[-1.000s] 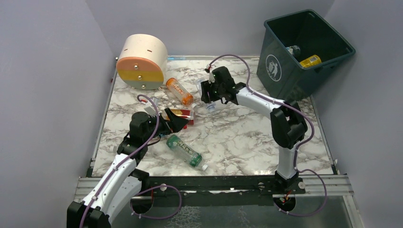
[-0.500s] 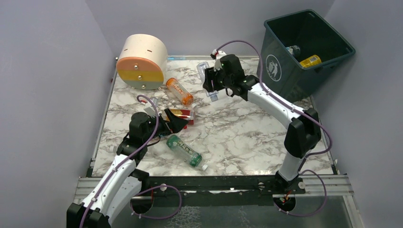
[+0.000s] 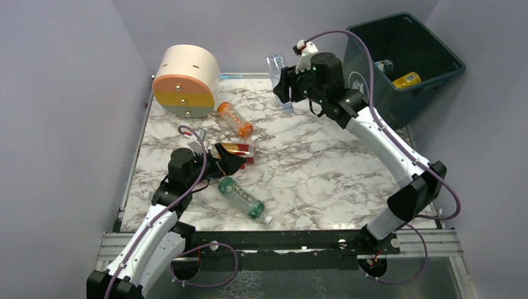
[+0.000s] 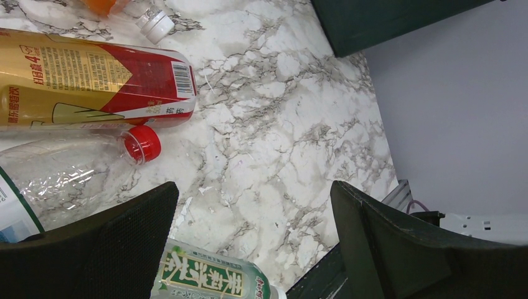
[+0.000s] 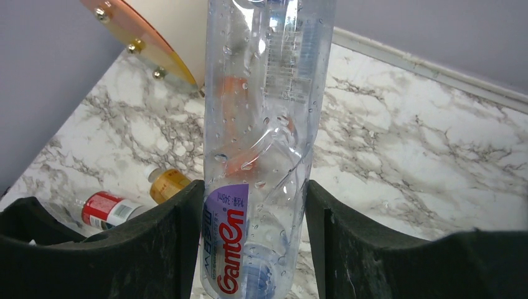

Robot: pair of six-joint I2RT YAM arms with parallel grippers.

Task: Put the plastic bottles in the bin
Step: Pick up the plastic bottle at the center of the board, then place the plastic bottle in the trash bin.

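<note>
- The table has a white marble pattern with grey veins. Plain lilac walls stand around it.
- The bin is by the far right corner, and a yellow bottle lies inside it.
- The right gripper is closed on a clear bottle and holds it in the air near the bin. The label reads "Ganten" in red letters.
- The left gripper is wide open, holds nothing and is low over the table.
- Close before it lie a red and gold bottle with Chinese writing, a digit 4 and a barcode, and a crumpled bottle with a red cap.
- A green bottle, its label in white Chinese characters, lies near the left gripper.
- An orange bottle lies beside the cream cylinder.
</note>
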